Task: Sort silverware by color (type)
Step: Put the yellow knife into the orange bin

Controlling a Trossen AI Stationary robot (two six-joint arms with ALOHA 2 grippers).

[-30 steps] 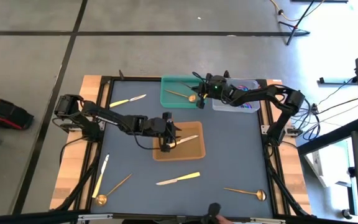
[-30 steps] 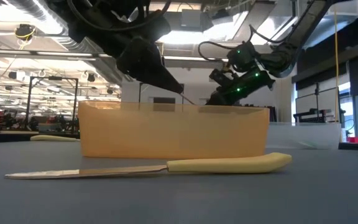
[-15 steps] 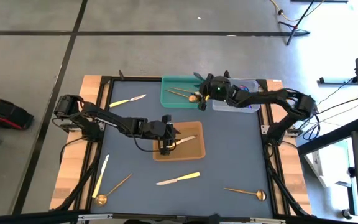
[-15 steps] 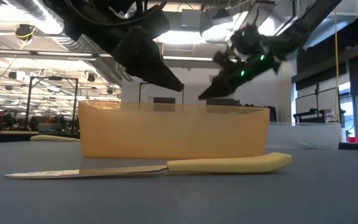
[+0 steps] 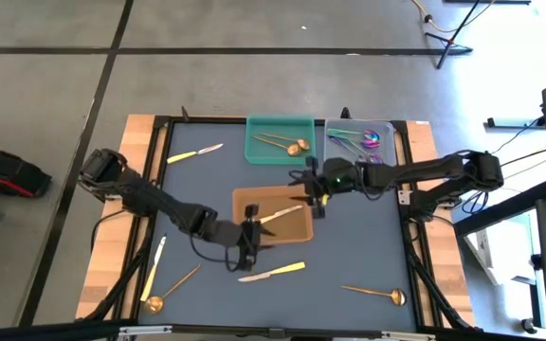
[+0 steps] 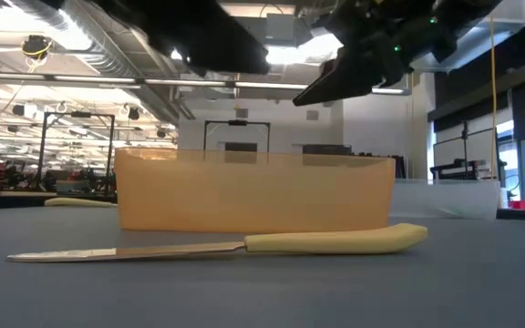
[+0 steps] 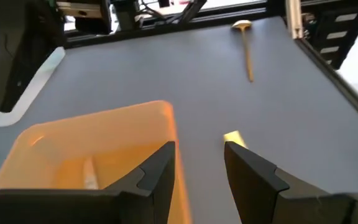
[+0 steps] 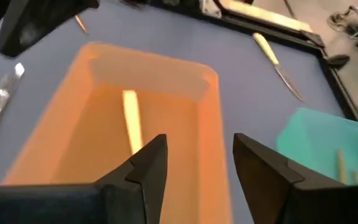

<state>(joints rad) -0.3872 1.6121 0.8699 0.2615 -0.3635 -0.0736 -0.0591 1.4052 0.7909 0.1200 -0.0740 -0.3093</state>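
Observation:
The silverware lies scattered. A cream knife point(image 5: 271, 273) rests flat on the table just near of the orange tray point(image 5: 297, 227), and shows close up in the low view point(image 6: 217, 244). Another cream knife point(image 5: 279, 214) lies in that tray. Gold pieces point(image 5: 282, 144) lie in the green tray point(image 5: 254, 152). Iridescent pieces point(image 5: 363, 140) lie in the clear tray point(image 5: 335, 156). My left gripper point(image 5: 249, 248) hovers open over the orange tray's near edge point(image 7: 197, 168). My right gripper point(image 5: 313, 194) moves open above the tray's far right corner point(image 8: 197, 165).
A gold spoon point(image 5: 375, 293) lies near the table's front right. Another gold spoon point(image 5: 171, 290) and a cream piece point(image 5: 154, 267) lie at the front left. A cream knife point(image 5: 195, 152) lies at the far left. Black rails frame the table.
My right gripper has swung from over the green tray toward the near edge and risen, still moving above the orange tray's far right corner; a second gold piece now lies in the green tray. My left gripper has moved from over the orange tray toward the near edge, toward the loose cream knife.

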